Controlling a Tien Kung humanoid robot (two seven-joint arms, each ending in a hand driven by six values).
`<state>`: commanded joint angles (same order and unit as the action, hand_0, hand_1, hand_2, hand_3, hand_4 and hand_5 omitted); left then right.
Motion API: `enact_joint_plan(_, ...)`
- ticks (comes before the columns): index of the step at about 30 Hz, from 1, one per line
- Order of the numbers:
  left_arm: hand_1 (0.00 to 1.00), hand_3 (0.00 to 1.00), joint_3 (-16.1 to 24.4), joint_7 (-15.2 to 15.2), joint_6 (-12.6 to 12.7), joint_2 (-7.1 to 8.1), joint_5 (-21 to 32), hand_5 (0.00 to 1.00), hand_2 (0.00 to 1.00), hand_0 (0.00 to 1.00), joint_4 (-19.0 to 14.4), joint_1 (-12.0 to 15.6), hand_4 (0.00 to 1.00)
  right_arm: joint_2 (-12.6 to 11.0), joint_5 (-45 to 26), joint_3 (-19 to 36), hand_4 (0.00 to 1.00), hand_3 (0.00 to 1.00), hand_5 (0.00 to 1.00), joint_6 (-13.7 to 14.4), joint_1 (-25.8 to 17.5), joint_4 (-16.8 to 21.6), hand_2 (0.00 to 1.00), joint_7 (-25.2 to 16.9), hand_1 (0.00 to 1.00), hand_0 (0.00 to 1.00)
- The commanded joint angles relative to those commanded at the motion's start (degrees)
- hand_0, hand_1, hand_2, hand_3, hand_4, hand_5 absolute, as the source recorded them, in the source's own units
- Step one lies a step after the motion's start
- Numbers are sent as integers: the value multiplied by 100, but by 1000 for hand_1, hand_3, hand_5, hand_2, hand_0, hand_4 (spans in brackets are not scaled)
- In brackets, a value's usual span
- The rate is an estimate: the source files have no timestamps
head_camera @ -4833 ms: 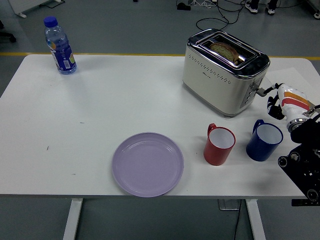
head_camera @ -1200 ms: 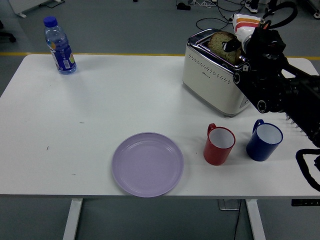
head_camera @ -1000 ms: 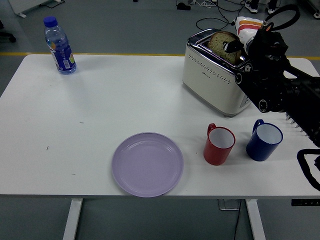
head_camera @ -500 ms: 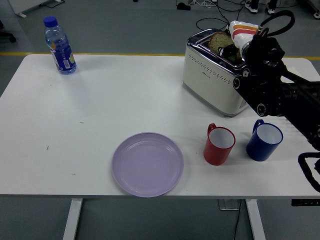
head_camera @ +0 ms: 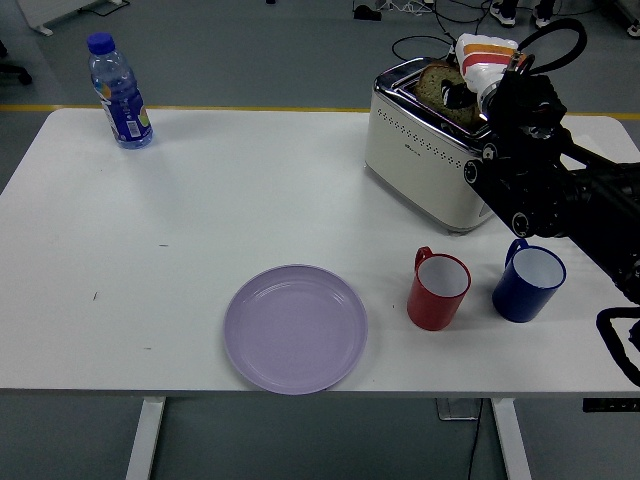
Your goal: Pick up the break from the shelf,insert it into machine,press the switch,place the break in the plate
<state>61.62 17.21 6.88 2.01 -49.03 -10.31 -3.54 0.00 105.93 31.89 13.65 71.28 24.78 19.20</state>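
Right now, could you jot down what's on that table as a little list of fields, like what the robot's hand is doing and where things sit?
right hand: over the toaster's top, fingers on the bread slice
left hand: not in view
bread slice: sticking up out of the toaster slot
toaster: far right of the table
purple plate: near edge, middle, bare
red mug: right of the plate
blue mug: right of the red mug
water bottle: far left corner, upright

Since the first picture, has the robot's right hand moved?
Yes. The right hand has gone from beside the toaster's lever end up to its top, where its fingers now grip the bread standing out of the slot.
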Motion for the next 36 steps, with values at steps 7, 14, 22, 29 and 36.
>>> enact_joint_plan(7,486,677,22,-1,1,-1,-18,998,564,415,0,46,518,0,439,298,443,494,2,256,-181,500,375,25,303,227)
enact_joint_plan(14,487,677,60,11,4,-8,-48,998,564,415,0,109,519,-5,961,758,424,476,2,526,-346,1238,351,64,275,198)
enact_joint_plan(22,489,680,111,29,8,-27,-78,998,564,417,0,171,517,-360,1572,1403,422,471,2,837,-497,2001,347,80,268,188)
enact_joint_plan(29,489,679,104,13,8,-34,-22,998,564,417,0,159,517,-779,1768,1802,422,469,2,951,-666,2920,344,122,263,183)
enact_joint_plan(36,489,678,105,0,12,-54,21,998,565,418,0,142,515,-1280,695,1754,420,466,2,1065,-1070,4238,338,370,257,178)
